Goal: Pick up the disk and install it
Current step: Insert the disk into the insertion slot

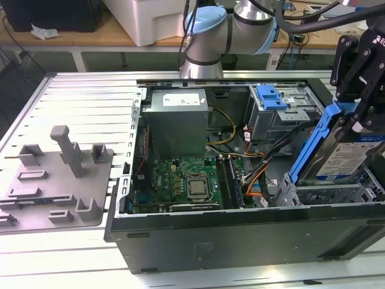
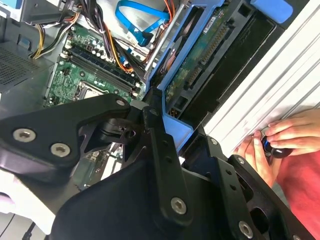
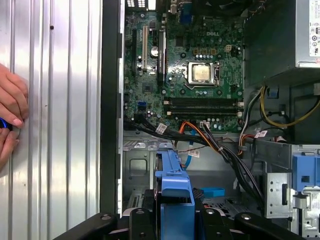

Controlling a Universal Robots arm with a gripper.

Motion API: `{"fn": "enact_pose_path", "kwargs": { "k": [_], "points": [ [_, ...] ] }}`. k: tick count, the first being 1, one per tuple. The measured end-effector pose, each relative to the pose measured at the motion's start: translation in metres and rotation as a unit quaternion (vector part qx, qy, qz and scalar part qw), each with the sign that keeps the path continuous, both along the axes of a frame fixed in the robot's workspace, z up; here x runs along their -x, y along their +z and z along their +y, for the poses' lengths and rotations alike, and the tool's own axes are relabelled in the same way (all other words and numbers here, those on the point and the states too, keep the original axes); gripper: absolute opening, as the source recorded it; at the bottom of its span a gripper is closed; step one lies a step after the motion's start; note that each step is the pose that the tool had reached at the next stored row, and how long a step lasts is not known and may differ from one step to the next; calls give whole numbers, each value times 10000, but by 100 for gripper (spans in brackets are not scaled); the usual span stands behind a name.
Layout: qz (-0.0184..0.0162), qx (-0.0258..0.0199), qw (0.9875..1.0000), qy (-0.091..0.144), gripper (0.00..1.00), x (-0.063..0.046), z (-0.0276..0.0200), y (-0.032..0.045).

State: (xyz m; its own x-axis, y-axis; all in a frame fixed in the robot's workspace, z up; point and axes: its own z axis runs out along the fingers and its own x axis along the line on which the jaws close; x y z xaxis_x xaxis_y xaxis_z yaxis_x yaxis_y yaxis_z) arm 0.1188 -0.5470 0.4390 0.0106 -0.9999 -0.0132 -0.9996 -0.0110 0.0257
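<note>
The disk (image 1: 344, 161), a silver drive with a white-and-blue label in a blue carrier frame (image 1: 317, 139), hangs tilted at the exterior view's right, over the metal drive bay (image 1: 328, 195) of the open computer case (image 1: 240, 235). My black gripper (image 1: 356, 117) is shut on its upper end. In the second wrist view the disk's green circuit-board underside (image 2: 200, 62) and blue frame (image 2: 178, 132) run away from my fingers (image 2: 155, 135). The first wrist view has the blue frame (image 3: 174, 186) clamped in my gripper (image 3: 174, 220), above the bay floor.
Inside the case lie the motherboard (image 1: 186, 180), the grey power-supply box (image 1: 177, 114), cable bundles (image 1: 264, 165) and a drive cage with a blue latch (image 1: 271, 96). A grey fixture (image 1: 54, 180) sits at the exterior view's left. A person's hands (image 2: 285, 137) (image 3: 10, 110) rest on the ribbed table beside the case.
</note>
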Motion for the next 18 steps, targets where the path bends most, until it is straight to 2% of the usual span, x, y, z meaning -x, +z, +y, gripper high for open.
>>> {"fn": "enact_pose_path", "kwargs": {
  "k": [18],
  "points": [
    [0, 0, 10000, 0, 37, -8, -2, -98]
  ]
}}
